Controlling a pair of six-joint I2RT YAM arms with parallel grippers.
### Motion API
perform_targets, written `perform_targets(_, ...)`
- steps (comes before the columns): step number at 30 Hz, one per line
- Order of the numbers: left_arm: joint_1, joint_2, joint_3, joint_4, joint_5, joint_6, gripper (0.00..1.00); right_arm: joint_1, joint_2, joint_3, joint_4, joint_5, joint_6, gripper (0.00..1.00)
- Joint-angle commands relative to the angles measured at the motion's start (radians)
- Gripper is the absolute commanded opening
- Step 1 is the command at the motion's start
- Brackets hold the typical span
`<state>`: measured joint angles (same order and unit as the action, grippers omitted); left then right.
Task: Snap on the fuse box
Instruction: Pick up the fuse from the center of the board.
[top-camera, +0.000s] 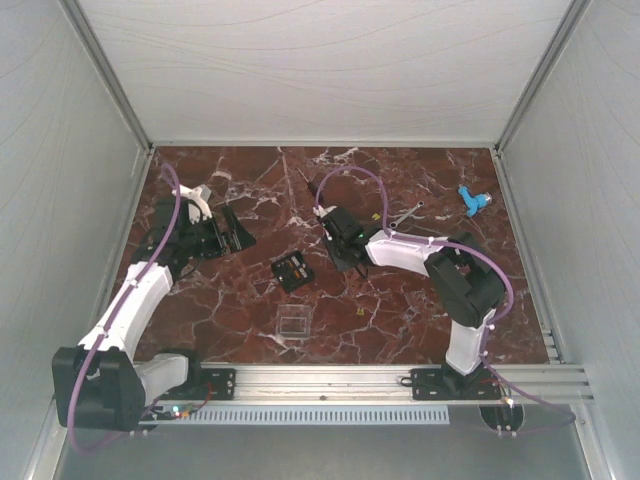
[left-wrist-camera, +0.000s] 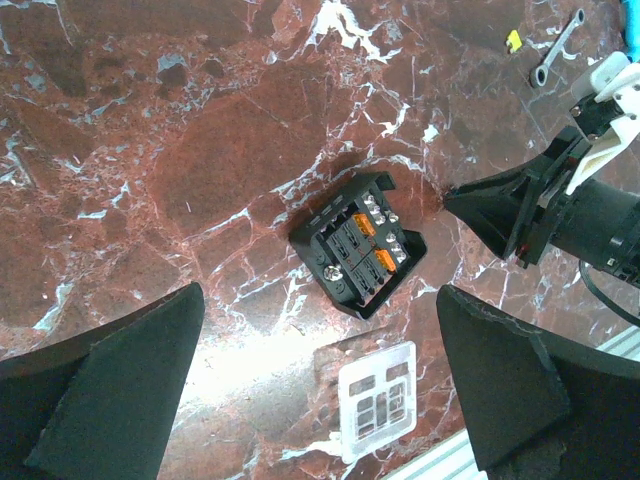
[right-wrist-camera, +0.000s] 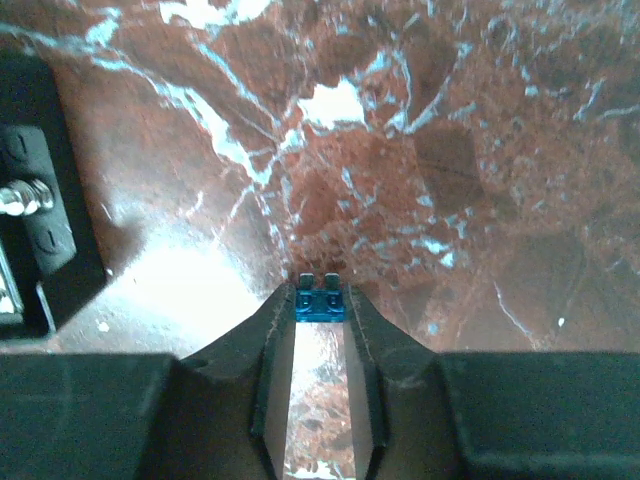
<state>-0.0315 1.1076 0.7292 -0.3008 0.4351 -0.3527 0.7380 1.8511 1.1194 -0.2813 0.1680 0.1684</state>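
Desk (top-camera: 230, 300) of red-brown marble carries everything. The left end effector (top-camera: 228, 230) hangs over its left side, jaws spread fully wide and holding nothing. The right end effector (right-wrist-camera: 320, 300) sits near the middle, its fingers drawn close and pinching a small blue fuse (right-wrist-camera: 320, 303) at the tips. Between the two lies the fuse box (left-wrist-camera: 358, 248), uncovered, with two orange fuses (left-wrist-camera: 365, 225) seated in its slots. The clear lid (left-wrist-camera: 378, 400) lies flat near it, toward the arm bases, not touching.
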Motion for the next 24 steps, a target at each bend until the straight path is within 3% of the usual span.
perform_targets(1,0.008,0.006,0.012,0.040,0.031,-0.005,1.00,-0.017,-0.010,-0.025,-0.202,-0.073,-0.033,0.23)
perform_targets(8,0.010,0.002,0.009,0.041,0.035,-0.006,1.00,-0.019,0.009,0.011,-0.233,-0.072,-0.031,0.30)
perform_targets(24,0.013,-0.002,0.007,0.041,0.040,-0.003,1.00,-0.018,0.068,0.033,-0.208,-0.071,-0.053,0.30)
